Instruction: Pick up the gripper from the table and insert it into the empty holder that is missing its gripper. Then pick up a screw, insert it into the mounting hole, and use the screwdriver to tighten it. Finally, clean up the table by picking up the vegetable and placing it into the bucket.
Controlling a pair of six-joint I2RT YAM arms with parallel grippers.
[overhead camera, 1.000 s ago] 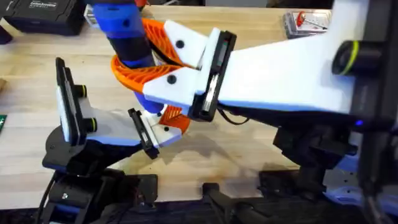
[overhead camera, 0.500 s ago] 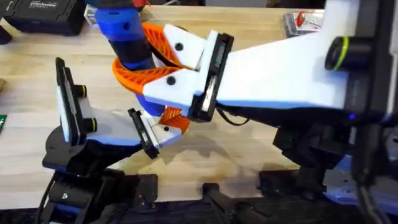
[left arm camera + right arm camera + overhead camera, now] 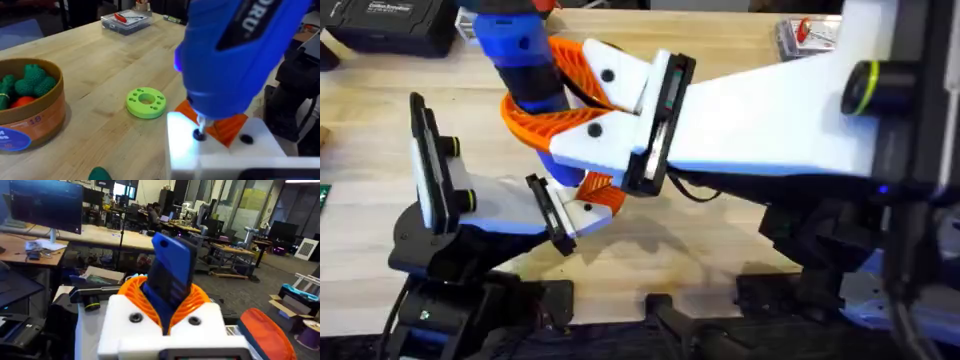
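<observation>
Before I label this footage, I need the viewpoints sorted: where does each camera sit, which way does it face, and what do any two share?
Overhead: above the arm bases, looking down and forward at the wooden table; both arms show, right claw shut on the bright blue pen-shaped screwdriver.
Left wrist: looks along the tabletop past the screwdriver's bit at a white block, green holed disc and round tan bucket.
Right wrist: faces the room behind; orange ribbed pads clamp the screwdriver.
Shared: the screwdriver, in all three.
</observation>
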